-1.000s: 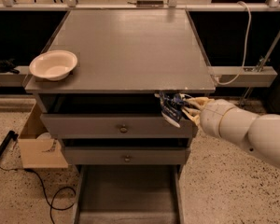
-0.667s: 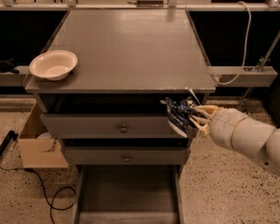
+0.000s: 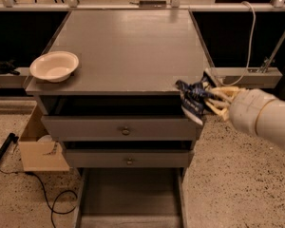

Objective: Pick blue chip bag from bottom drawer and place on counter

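My gripper (image 3: 210, 100) reaches in from the right on a white arm and is shut on the blue chip bag (image 3: 194, 100), a crumpled navy bag with white lettering. It holds the bag in the air at the counter's (image 3: 133, 46) front right corner, level with its front edge and in front of the top knobbed drawer. The bottom drawer (image 3: 130, 198) is pulled out below and shows a bare grey tray.
A white bowl (image 3: 54, 65) sits at the counter's front left. Two knobbed drawers (image 3: 126, 130) sit slightly open under the counter. A cardboard box (image 3: 38, 146) and black cables lie on the floor at left. A white cable and rail run behind at right.
My gripper has lifted the bag up and slightly right, from in front of the top drawer to the level of the counter's front edge.
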Action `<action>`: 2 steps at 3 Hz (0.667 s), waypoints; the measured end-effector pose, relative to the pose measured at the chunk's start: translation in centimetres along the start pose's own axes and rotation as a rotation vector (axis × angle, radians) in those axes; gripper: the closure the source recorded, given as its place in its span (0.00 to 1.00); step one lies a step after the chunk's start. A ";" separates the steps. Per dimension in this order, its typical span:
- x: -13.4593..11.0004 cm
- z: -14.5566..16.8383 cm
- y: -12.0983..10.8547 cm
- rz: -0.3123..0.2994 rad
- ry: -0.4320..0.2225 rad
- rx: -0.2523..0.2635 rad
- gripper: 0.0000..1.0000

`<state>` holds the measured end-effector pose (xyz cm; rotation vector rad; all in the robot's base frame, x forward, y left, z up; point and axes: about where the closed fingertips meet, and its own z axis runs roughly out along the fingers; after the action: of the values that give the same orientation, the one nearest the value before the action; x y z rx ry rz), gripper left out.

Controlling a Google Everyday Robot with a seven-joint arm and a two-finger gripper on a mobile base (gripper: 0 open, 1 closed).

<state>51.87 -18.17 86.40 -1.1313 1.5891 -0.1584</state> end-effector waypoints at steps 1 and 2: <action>-2.7 0.6 -2.9 -0.028 -0.006 0.008 1.00; -3.0 1.0 -3.0 -0.030 -0.011 0.005 1.00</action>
<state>54.09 -17.12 89.99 -1.1505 1.5615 -0.1757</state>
